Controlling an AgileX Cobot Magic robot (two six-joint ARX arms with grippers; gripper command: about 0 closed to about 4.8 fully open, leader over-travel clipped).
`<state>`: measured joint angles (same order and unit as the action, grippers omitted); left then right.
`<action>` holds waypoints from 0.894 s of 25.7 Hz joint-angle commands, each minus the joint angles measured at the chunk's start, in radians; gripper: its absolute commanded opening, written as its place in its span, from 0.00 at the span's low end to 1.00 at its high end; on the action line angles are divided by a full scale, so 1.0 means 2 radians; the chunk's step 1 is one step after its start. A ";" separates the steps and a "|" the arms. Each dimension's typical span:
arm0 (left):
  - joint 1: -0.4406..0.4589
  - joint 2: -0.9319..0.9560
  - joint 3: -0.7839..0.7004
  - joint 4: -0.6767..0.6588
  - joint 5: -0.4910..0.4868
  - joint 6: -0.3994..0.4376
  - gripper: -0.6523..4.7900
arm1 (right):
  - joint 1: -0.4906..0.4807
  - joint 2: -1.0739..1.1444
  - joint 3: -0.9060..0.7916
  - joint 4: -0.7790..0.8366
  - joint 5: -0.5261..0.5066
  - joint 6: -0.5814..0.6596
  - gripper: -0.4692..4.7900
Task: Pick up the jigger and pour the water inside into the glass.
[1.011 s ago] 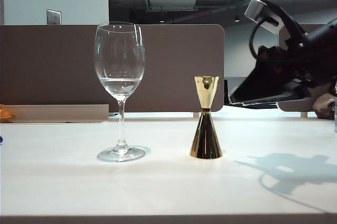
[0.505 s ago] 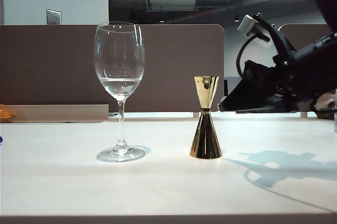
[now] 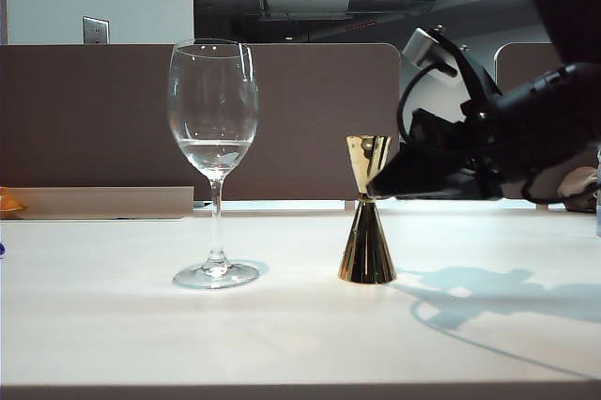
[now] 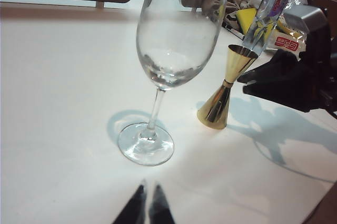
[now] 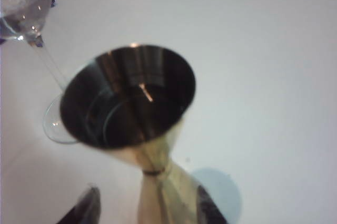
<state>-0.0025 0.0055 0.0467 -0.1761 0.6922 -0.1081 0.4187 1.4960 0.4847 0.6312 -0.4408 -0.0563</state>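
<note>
Two grippers, white table, brown partition

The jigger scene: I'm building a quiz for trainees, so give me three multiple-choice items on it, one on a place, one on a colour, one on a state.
1. Where does the jigger stand relative to the glass in the exterior view?
A. to its right
B. to its left
C. inside it

2. What colour is the jigger?
A. matte blue
B. shiny gold
C. red

3. How is the right claw?
A. shut on the glass
B. lifting the jigger
C. open, a finger on either side of the jigger's waist

Answers:
1 A, the jigger stands on the table to the right of the glass, apart from it.
2 B, its metal gleams gold.
3 C, the right wrist view shows dark fingers flanking the jigger, which is upright on the table.
</note>
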 commanded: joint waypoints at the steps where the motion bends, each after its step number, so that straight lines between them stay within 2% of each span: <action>1: 0.001 0.000 0.001 0.006 0.001 0.002 0.16 | 0.001 0.011 0.017 0.009 -0.003 0.002 0.54; 23: 0.001 0.000 0.001 0.006 0.001 0.002 0.16 | 0.013 0.065 0.040 0.028 -0.003 0.002 0.53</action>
<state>-0.0025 0.0051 0.0467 -0.1761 0.6922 -0.1081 0.4412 1.6260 0.5594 0.6579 -0.4423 -0.0563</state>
